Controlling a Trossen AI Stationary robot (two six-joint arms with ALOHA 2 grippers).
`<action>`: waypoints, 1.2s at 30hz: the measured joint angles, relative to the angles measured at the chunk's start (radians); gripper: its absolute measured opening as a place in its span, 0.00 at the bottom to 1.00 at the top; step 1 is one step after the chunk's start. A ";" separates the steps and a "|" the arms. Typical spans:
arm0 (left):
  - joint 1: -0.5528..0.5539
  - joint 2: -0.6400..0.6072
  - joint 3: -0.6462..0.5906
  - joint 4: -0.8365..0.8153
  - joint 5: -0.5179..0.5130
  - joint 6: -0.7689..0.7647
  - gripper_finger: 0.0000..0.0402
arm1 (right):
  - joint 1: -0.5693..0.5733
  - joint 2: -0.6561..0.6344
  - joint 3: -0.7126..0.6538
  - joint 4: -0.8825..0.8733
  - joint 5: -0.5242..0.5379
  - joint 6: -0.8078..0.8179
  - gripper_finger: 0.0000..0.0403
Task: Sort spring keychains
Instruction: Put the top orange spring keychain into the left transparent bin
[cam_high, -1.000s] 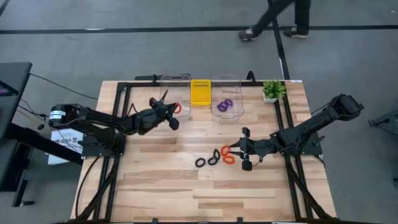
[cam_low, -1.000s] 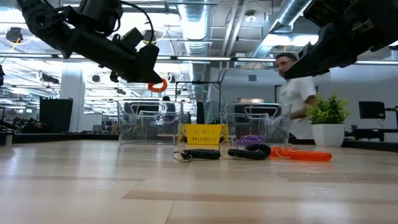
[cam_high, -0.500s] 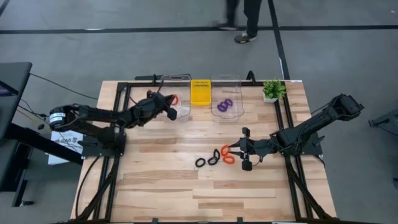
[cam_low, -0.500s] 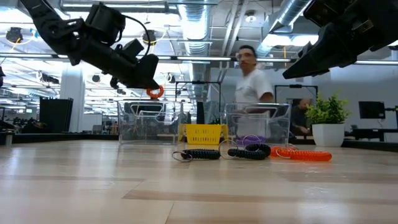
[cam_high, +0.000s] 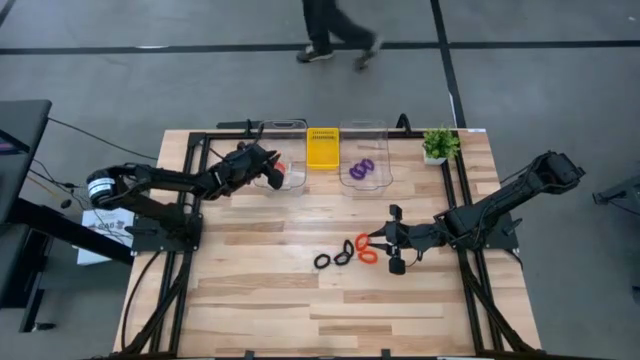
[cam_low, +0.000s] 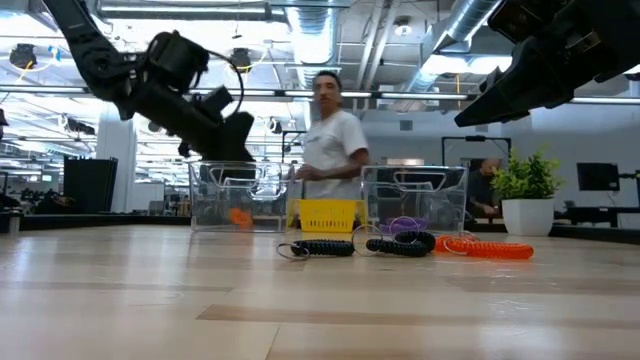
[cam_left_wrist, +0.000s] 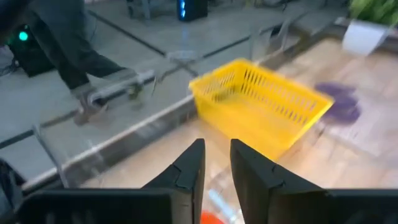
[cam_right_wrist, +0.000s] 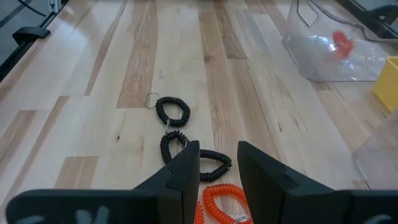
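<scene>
An orange-red spring keychain (cam_low: 240, 215) lies on the floor of the left clear bin (cam_high: 285, 140), and also shows in the right wrist view (cam_right_wrist: 341, 42). My left gripper (cam_high: 272, 166) hovers over that bin, open by a narrow gap (cam_left_wrist: 216, 146), with nothing between its fingers. Two purple keychains (cam_high: 361, 168) lie in the right clear bin. Three black keychains (cam_high: 333, 257) and two orange-red ones (cam_high: 366, 250) lie on the table's middle. My right gripper (cam_right_wrist: 217, 149) stands open well above them and touches none.
A yellow basket (cam_high: 322, 148) stands between the two clear bins at the far edge. A small potted plant (cam_high: 438, 145) is at the far right corner. A person (cam_low: 325, 140) walks past beyond the table. The near half of the table is bare wood (cam_high: 330, 320).
My left gripper has swung toward the table's far edge, to above the left clear bin, and sunk a little. It has let go of the orange-red keychain, which has fallen to the bin's floor. The right arm has kept still.
</scene>
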 joint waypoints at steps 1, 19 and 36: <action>0.004 0.021 0.000 0.003 0.000 0.000 0.19 | 0.000 0.000 0.000 0.000 0.000 0.000 0.25; -0.150 -0.037 -0.001 0.061 -0.080 0.202 0.29 | 0.000 0.001 0.000 -0.099 -0.054 0.036 0.25; -0.656 -0.013 -0.001 0.054 -0.200 0.145 0.28 | -0.155 0.227 0.000 -0.045 -0.009 0.089 0.25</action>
